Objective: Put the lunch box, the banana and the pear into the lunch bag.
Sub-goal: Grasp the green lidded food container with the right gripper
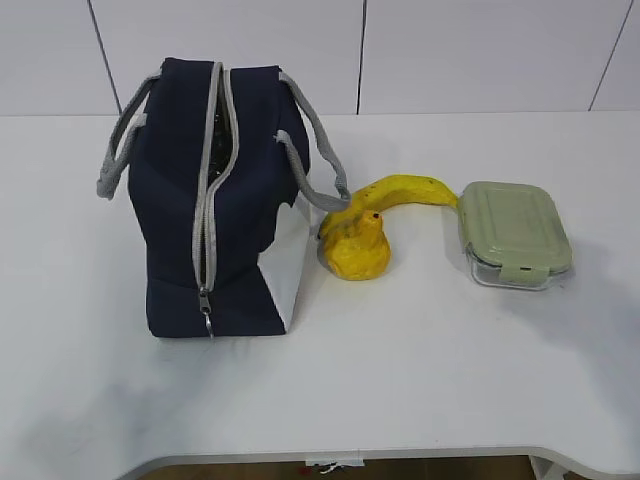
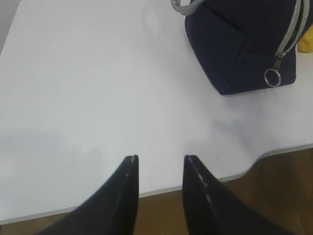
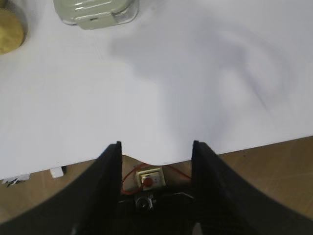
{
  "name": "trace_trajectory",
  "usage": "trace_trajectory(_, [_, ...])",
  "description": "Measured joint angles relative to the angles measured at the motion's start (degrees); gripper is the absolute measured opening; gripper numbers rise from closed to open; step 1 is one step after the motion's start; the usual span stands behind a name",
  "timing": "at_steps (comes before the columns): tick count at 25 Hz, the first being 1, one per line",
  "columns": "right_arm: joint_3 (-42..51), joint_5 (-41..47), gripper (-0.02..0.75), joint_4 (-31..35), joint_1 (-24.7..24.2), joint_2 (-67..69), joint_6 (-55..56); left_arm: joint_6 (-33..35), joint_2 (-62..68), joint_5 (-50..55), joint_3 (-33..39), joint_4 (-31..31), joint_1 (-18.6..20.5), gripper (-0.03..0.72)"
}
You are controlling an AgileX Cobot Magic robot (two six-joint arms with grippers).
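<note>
The navy lunch bag [image 1: 215, 200] stands at the left of the white table [image 1: 400, 380], its grey zipper open along the top. Its corner and zipper pull show in the left wrist view [image 2: 244, 49]. The lumpy yellow pear [image 1: 356, 247] sits right of the bag, and its edge shows in the right wrist view [image 3: 10, 32]. The banana [image 1: 410, 190] curves behind the pear toward the green-lidded lunch box [image 1: 514, 232], whose end shows in the right wrist view [image 3: 95, 11]. My left gripper [image 2: 160, 159] and right gripper [image 3: 156, 144] are open and empty over the table's front edge. Neither shows in the exterior view.
The table's front edge [image 2: 195, 183] with a curved cut-out lies under both grippers, with brown floor below. A white panelled wall [image 1: 360, 50] stands behind the table. Grey handles [image 1: 310, 150] hang off both sides of the bag.
</note>
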Motion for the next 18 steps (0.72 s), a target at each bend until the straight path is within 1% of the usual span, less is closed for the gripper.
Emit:
trace_trajectory(4, [-5.52, 0.0, 0.381, 3.12, 0.0, 8.55, -4.84, 0.0, 0.0, 0.0, 0.0, 0.0, 0.0, 0.235])
trace_trajectory(8, [-11.94, 2.55, 0.381, 6.65, -2.86, 16.55, -9.92, 0.0, 0.0, 0.0, 0.0, 0.0, 0.0, 0.235])
trace_trajectory(11, [-15.52, 5.95, 0.381, 13.08, -7.9, 21.6, -16.93, 0.0, 0.0, 0.0, 0.0, 0.0, 0.0, 0.235])
trace_trajectory(15, [-18.55, 13.05, 0.381, 22.4, -15.98, 27.98, -28.7, 0.0, 0.0, 0.0, 0.0, 0.0, 0.0, 0.235])
trace_trajectory(18, [-19.98, 13.92, 0.382, 28.58, -20.44, 32.54, -34.79, 0.0, 0.0, 0.0, 0.0, 0.0, 0.0, 0.235])
